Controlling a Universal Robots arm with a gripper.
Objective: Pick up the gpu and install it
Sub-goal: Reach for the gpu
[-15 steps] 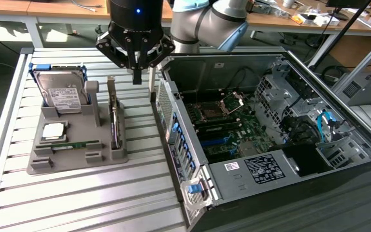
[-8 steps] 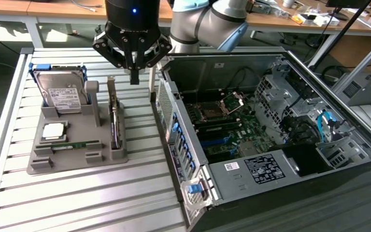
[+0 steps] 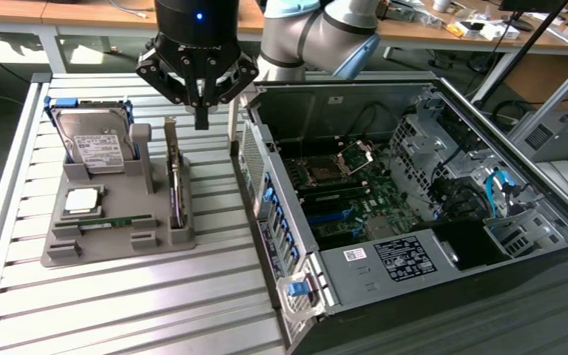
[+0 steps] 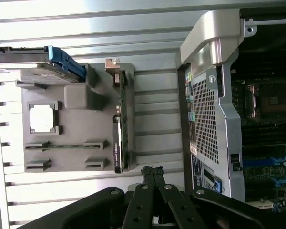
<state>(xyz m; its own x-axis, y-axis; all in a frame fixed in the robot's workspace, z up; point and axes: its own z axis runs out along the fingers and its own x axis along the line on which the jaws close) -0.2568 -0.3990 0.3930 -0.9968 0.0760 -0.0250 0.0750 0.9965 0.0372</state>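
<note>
The picking-up step has not begun: the gripper hangs above the card, its fingers pressed together and holding nothing. To grab the card, I think the fingers must open and fit over its top edge. The card stands on its edge in the gray tray, with a hard drive, a square chip and a thin green stick, beside the open computer box.
</note>
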